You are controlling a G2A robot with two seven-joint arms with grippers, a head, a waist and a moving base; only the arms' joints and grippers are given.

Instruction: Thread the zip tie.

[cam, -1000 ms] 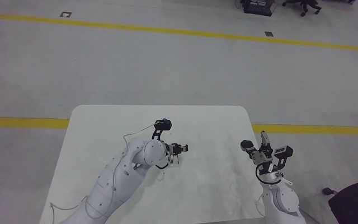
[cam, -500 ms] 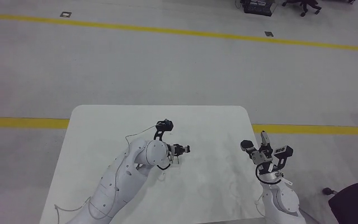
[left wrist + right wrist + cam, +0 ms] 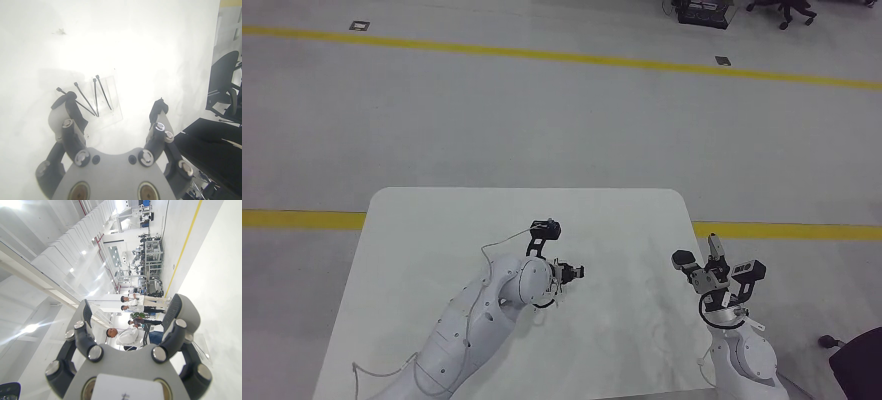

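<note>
Fingers [image 3: 72, 109] of the left gripper [image 3: 112, 106] stand spread wide and hold nothing, low over the white table [image 3: 432, 240]. Just beyond them lie four black zip ties [image 3: 95, 96]. They are thin straight strips with small square heads at their far ends, fanned apart at the heads and converging toward the gripper. They lie at least partly on a clear plastic sheet [image 3: 115, 108], and one strip passes behind a fingertip. Well apart, at the table's right edge, the right gripper [image 3: 128, 313] is likewise spread and empty, facing out into the hall.

Entry, your left pincer [image 3: 573, 271]: edges a little rightward over the tabletop [image 3: 622, 220], its arm stretching farther out.
</note>
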